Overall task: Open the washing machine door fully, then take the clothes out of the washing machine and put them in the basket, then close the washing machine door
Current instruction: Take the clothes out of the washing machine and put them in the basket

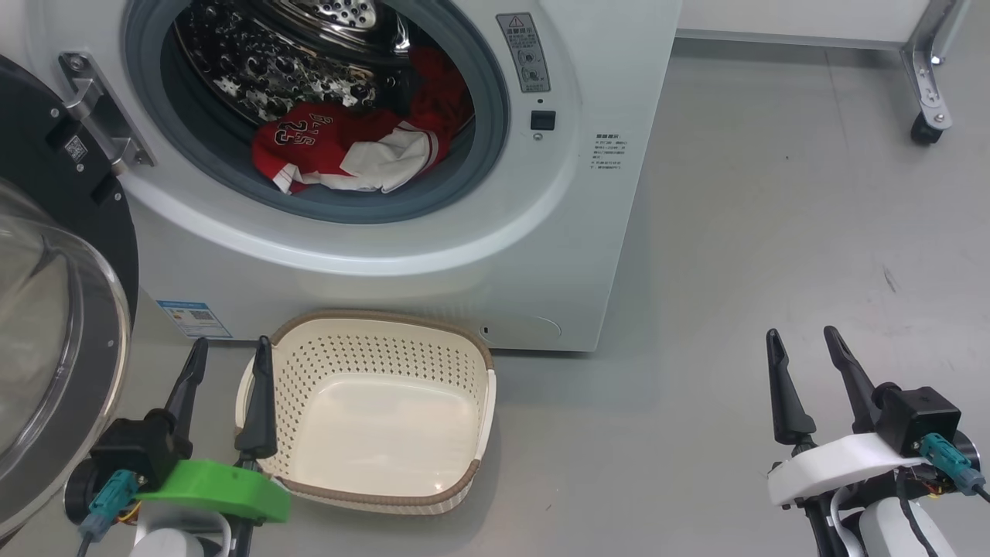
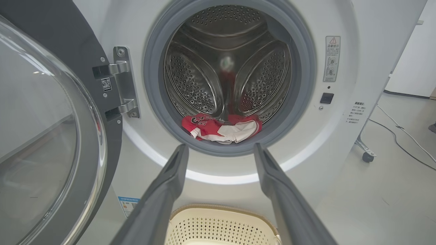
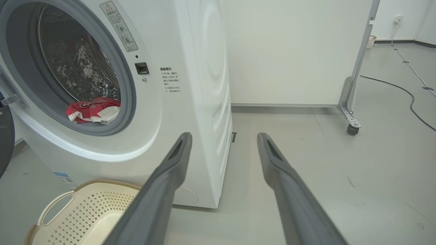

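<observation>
Both arms sat low, fingers pointing forward, left gripper (image 1: 232, 344) by the basket's (image 1: 387, 317) left rim, right gripper (image 1: 800, 334) well apart, both spread empty; the clothes (image 1: 340, 151) lay inside the washing machine (image 1: 541, 232).

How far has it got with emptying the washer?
Done: the round, black-rimmed glass door stands swung wide open. In hand: nothing; the left gripper and right gripper are both open and empty. Left: lifting the red-and-white fabric garment out of the steel drum into the cream perforated plastic basket, then shutting the door.
</observation>
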